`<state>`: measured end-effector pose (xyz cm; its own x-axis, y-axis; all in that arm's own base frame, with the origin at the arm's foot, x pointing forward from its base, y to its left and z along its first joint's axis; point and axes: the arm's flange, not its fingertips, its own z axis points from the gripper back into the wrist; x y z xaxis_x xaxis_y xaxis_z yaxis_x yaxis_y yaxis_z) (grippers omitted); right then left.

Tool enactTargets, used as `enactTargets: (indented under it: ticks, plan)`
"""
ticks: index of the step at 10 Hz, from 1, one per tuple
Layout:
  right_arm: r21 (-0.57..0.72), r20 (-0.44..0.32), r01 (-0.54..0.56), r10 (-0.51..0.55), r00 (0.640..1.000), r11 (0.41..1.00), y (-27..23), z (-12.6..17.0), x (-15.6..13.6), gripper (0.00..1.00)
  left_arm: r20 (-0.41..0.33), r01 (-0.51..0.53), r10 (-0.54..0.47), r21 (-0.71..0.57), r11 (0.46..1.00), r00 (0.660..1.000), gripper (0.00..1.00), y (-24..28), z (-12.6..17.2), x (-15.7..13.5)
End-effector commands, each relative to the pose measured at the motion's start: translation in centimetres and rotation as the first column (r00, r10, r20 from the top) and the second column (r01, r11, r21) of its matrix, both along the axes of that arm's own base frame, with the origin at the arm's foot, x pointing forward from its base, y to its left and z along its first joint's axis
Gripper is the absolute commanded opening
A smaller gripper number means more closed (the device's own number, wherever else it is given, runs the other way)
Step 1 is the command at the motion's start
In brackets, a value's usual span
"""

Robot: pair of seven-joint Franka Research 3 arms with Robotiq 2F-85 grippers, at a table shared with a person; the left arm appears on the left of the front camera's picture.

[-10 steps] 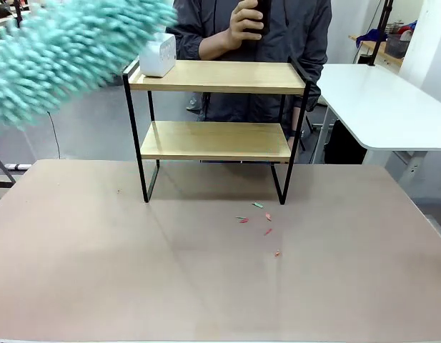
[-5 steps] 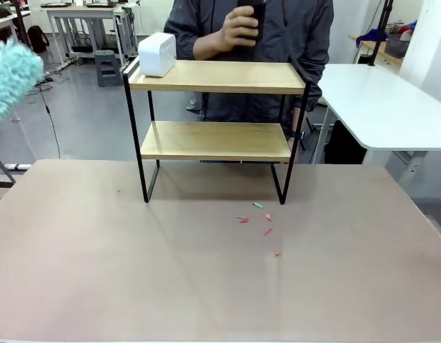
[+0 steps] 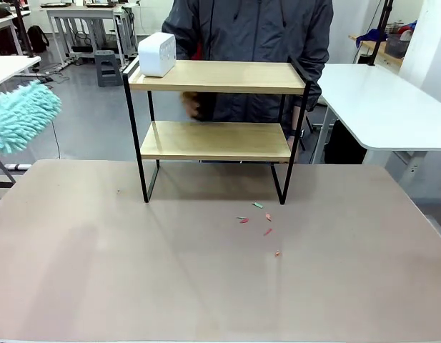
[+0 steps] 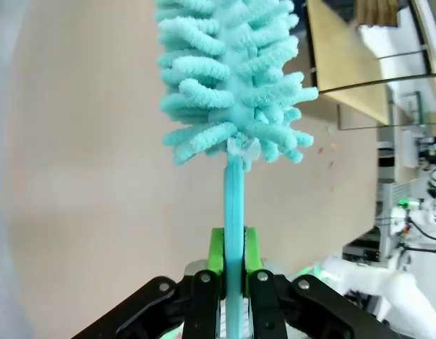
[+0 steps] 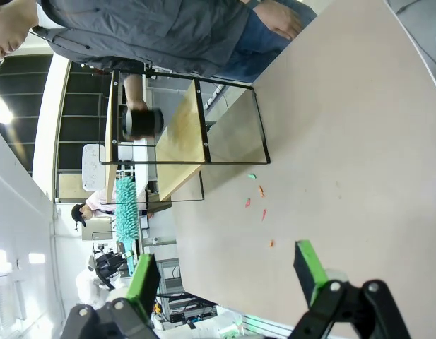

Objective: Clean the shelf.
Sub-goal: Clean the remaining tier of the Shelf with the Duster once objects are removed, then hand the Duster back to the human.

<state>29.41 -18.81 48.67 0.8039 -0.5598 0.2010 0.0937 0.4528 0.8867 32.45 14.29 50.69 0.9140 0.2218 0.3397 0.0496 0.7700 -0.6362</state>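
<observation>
- The shelf [image 3: 216,76] stands upright on its four legs at the far middle of the brown table [image 3: 98,271]. Both wooden boards sit level in the thin black frame.
- A white box [image 3: 157,54] sits at the left end of the top board.
- Right behind the shelf stands a person [image 3: 256,36] in a dark jacket. One hand [image 3: 191,106], blurred, shows through the gap between the two boards. In my right wrist view that hand has hold of a dark object [image 5: 143,121] that I can't make out.
- A few small red and green scraps [image 3: 268,216] lie on the table just in front of the shelf's right legs, trailing toward my side.
- My left gripper [image 4: 233,258] is clamped tight on the thin teal handle of a duster [image 4: 228,78]. The green pads [image 4: 216,251] press the handle from both sides, and the fluffy head sticks out beyond my fingertips.
- In the front view the duster's head hangs in the air at the left edge, about level with the lower board and well apart from the shelf.
- My right gripper [image 5: 225,252] has its jaws spread wide with nothing between them. It hovers over the table on my side, looking across the scraps at the shelf.
- A white table [image 3: 384,100] stands off to the right, beyond the brown one.
</observation>
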Motion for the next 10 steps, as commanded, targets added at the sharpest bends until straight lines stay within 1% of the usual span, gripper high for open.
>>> enactTargets:
  ticks: [1, 8, 9, 10]
  plan:
    - [0.003, 0.039, -0.005, 0.005, 0.999, 1.0, 0.0, 0.0, 0.2, 1.0, 0.041, 0.02, -0.02, -0.011, 1.0, 0.999, 0.12, 0.7, 0.7, -1.5]
    - [0.003, 0.039, -0.005, 0.005, 0.999, 1.0, 0.0, 0.0, 0.2, 1.0, 0.041, 0.02, -0.02, -0.011, 1.0, 0.999, 0.12, 0.7, 0.7, -1.5]
    - [0.0, 0.0, 0.0, 0.0, 1.0, 1.0, 0.0, 0.0, 0.0, 1.0, 0.028, 0.008, -0.008, -0.024, 1.0, 1.0, 0.12, 0.7, 0.9, -1.5]
    - [-0.039, 0.147, -0.04, 0.045, 0.988, 0.998, 0.7, 4.2, 0.4, 1.0, 0.14, 0.136, -0.112, -0.174, 0.975, 0.984, 0.12, -1.2, 4.0, -1.4]
